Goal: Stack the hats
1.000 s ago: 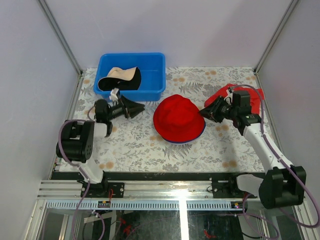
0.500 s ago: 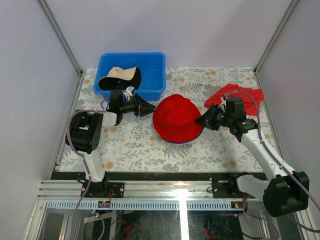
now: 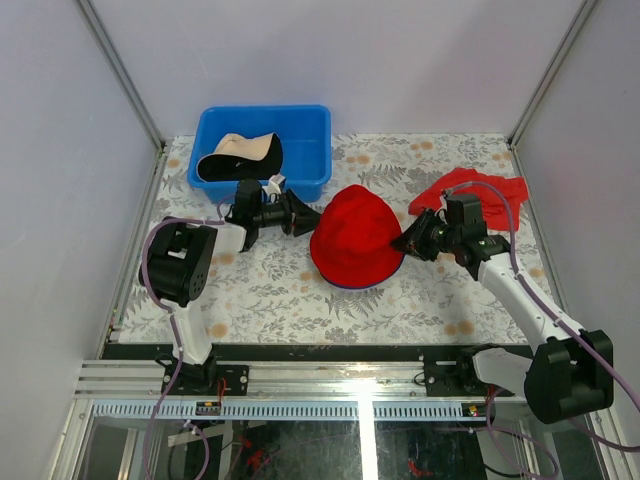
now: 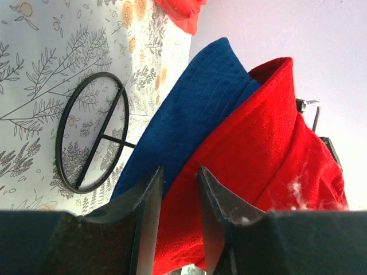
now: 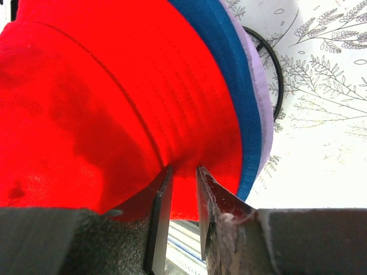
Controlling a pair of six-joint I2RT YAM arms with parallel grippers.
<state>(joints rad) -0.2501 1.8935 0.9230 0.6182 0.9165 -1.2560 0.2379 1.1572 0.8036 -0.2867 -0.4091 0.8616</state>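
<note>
The red hat (image 3: 358, 238) sits on top of the stack in the middle of the table. The navy hat (image 4: 183, 103) lies under it, and the lavender hat (image 5: 261, 103) shows as a rim below that. My left gripper (image 3: 301, 216) is closed on the red hat's left brim (image 4: 178, 229). My right gripper (image 3: 404, 241) is closed on its right brim (image 5: 182, 195). The beige hat with black lining (image 3: 240, 155) lies in the blue bin (image 3: 300, 180) at the back left.
The flat red cloth (image 3: 478, 190) lies at the back right, behind my right arm. The black wire stand's ring base (image 4: 92, 133) shows under the stacked hats and also in the right wrist view (image 5: 277, 80). Grey walls enclose the table.
My left gripper has moved right from beside the bin onto the red hat's left brim. My right gripper has moved in on the right brim. The red hat is now narrower and more peaked.
</note>
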